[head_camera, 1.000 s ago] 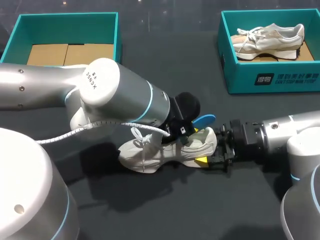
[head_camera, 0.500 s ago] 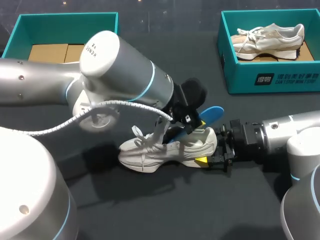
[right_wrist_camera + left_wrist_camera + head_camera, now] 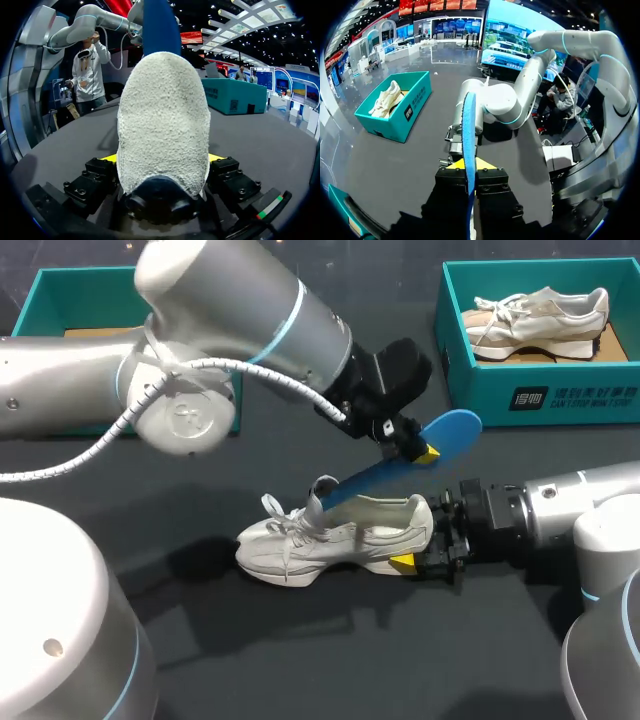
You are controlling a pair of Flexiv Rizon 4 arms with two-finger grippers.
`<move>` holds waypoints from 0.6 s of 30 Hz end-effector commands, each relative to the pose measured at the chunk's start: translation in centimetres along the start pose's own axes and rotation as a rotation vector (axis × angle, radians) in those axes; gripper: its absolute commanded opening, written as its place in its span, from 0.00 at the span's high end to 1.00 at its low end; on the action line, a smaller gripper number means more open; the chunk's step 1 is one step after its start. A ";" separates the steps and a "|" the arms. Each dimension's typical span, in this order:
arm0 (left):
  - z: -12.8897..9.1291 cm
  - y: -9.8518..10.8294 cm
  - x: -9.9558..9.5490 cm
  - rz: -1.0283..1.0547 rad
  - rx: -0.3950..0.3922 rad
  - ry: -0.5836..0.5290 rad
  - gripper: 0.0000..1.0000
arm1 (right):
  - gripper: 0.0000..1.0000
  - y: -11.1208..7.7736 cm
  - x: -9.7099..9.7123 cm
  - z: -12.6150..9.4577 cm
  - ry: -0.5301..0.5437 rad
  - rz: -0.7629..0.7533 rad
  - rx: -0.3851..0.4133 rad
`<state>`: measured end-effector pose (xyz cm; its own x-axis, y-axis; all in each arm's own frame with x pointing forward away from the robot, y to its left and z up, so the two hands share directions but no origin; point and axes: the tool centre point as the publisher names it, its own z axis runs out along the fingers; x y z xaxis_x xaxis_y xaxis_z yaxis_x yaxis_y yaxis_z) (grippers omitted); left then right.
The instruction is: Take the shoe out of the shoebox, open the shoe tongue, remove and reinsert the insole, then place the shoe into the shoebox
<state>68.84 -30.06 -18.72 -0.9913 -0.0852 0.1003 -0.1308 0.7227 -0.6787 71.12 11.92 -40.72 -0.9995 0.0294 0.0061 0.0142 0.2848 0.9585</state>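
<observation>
L gripper (image 3: 415, 448) is up above the table (image 3: 300, 650), fingers pinched together on the blue insole (image 3: 400, 465); in the L wrist view the insole (image 3: 469, 130) sits edge-on between the two fingers of that gripper (image 3: 470, 165), sticking straight out ahead of it. Insole's tilted, high end towards the R side, low end down at the shoe's opening just behind the tongue; can't tell if that tip is inside or only touching the rim.

White shoe (image 3: 330, 540) is upright on its sole mid-table, toe pointing to my L, laces loose; R gripper (image 3: 418, 545) is clamped on the heel from both sides, one yellow tip showing low by the sole. R wrist cam is basically all fuzzy heel (image 3: 162, 130) w/ the gripper (image 3: 162, 167) hugging it.

Teal shoebox (image 3: 480, 400) at far R holds a 2nd pale shoe (image 3: 540, 312); other teal box (image 3: 30, 310) at far L has cardboard (image 3: 95, 345) in it, partly behind the L arm.
</observation>
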 end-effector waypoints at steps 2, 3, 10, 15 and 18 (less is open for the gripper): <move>-3.7 0.3 0.2 0.001 -0.010 -0.001 1.00 | 1.00 0.1 0.1 0.1 -0.001 0.000 0.005; -3.7 0.3 0.2 0.001 -0.010 -0.001 1.00 | 1.00 0.1 0.1 0.1 -0.001 0.000 0.005; -3.7 0.3 0.2 0.001 -0.010 -0.001 1.00 | 1.00 0.1 0.1 0.1 -0.001 0.000 0.005; -3.7 0.3 0.2 0.001 -0.010 -0.001 1.00 | 1.00 0.1 0.1 0.1 -0.001 0.000 0.005; -4.5 -0.7 1.5 -0.002 0.080 0.008 1.00 | 1.00 0.1 0.1 0.1 -0.001 0.000 0.005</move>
<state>68.50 -27.76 -15.41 -0.9903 -0.0853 0.1093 -0.1373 0.7133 -0.6873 71.12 11.93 -40.71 -0.9996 0.0294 0.0059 0.0141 0.2847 0.9585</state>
